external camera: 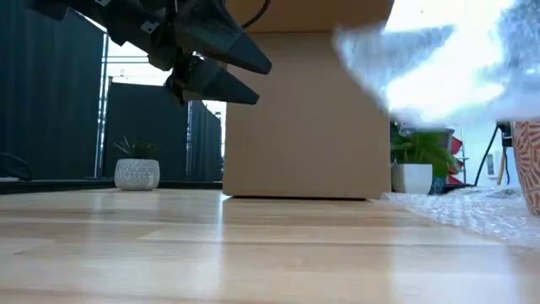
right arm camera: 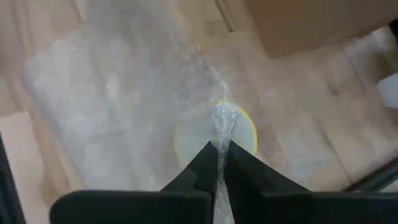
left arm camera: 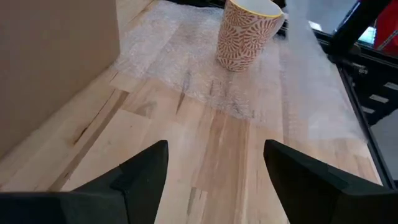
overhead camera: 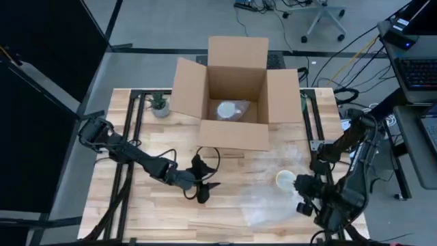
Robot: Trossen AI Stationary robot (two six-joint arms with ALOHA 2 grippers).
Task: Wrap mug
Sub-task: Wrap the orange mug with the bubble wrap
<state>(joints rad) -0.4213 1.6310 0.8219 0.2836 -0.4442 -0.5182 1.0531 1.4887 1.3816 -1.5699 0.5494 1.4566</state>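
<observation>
Mug (overhead camera: 285, 180) sits on bubble wrap (overhead camera: 270, 205); right gripper (right arm camera: 219, 155) above mug pinches wrap edge. Left gripper (left arm camera: 214, 163) away from mug, wide open.

In the low view the patterned orange-and-white ceramic mug (external camera: 531, 165) is cut off by the picture's edge, and the lifted clear bubble wrap sheet (external camera: 439, 63) is only a pale blur. Through that wrap the right wrist view shows the mug's rim indistinctly. The wrapped object (overhead camera: 229, 110) inside the open brown cardboard box (overhead camera: 232, 140) looks like a white mug.

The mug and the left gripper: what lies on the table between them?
Bare wood, then the bubble wrap that the mug stands on, seen from the left wrist. The left gripper is open.
</observation>
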